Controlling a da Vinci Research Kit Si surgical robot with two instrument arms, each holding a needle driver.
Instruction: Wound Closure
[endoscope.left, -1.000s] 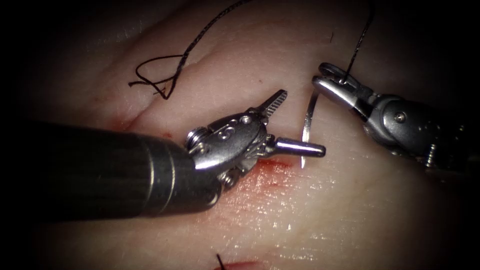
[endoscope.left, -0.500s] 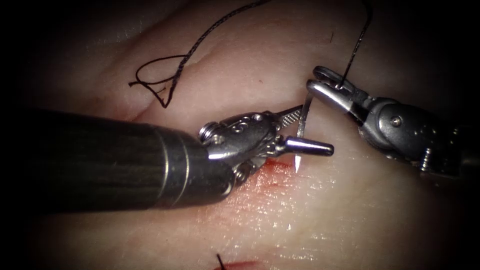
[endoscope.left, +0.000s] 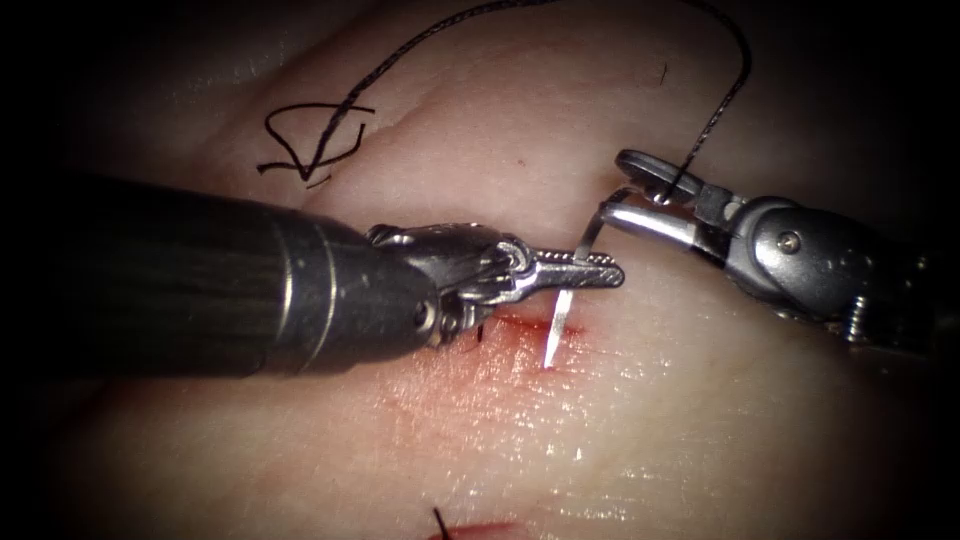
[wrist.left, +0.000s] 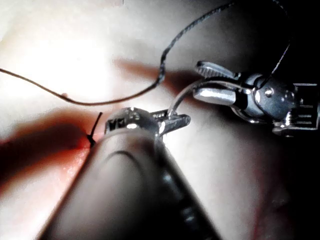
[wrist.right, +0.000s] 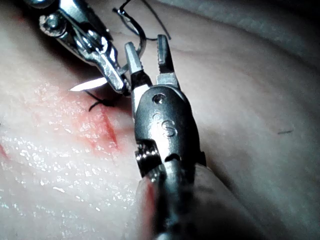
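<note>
Over the red-stained cut | curved steel needle held clear of tissue, tip toward cut | left pincer clamped near tip | right pincer parted around swaged end, black thread trailing.

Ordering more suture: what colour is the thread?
Black thread, clearest in the endoscope view.

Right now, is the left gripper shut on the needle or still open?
Shut. The left gripper clamps the needle near its pointed end; the tip hangs bare above the tissue.
</note>
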